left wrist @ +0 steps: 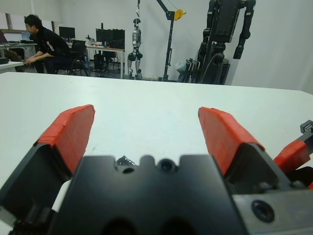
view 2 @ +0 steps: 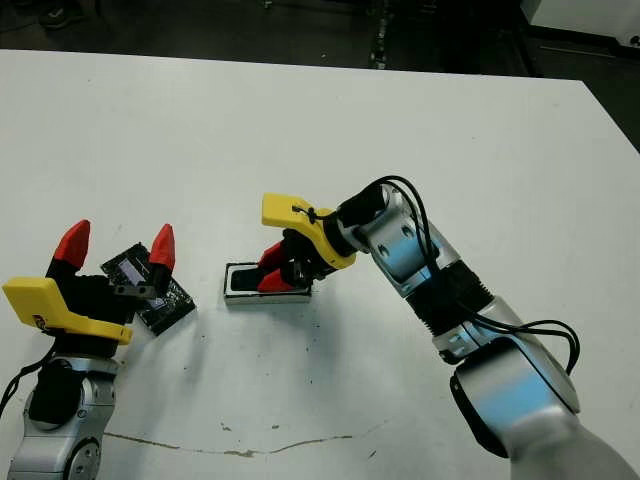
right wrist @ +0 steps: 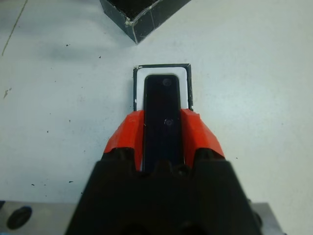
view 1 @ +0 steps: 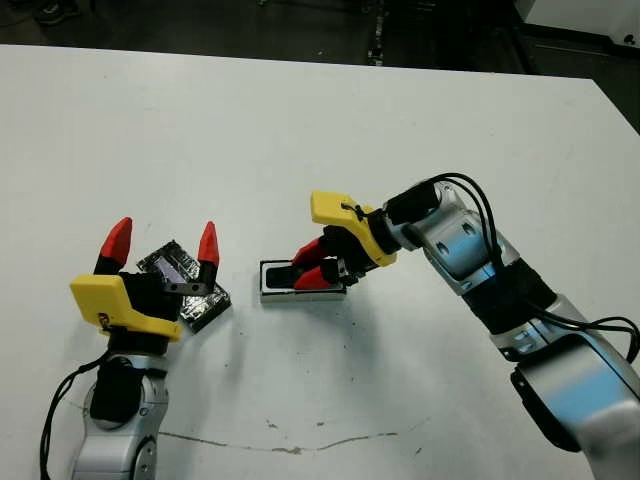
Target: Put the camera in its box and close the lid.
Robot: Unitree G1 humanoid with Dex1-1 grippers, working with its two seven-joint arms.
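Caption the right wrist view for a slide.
Right gripper holds the camera over the box, lid beyond.

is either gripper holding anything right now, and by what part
The right gripper pinches the camera by its long sides, over the box. The left gripper holds nothing.

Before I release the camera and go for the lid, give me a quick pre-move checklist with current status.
1. Camera lined up over the box recess: ok.
2. Camera fully seated flat: cannot tell.
3. Right gripper fingers flank the camera: ok.
4. Box flat on the table: ok.
5. Lid beside the box, off it: ok.
6. Left gripper open, holding nothing, over the lid: ok.
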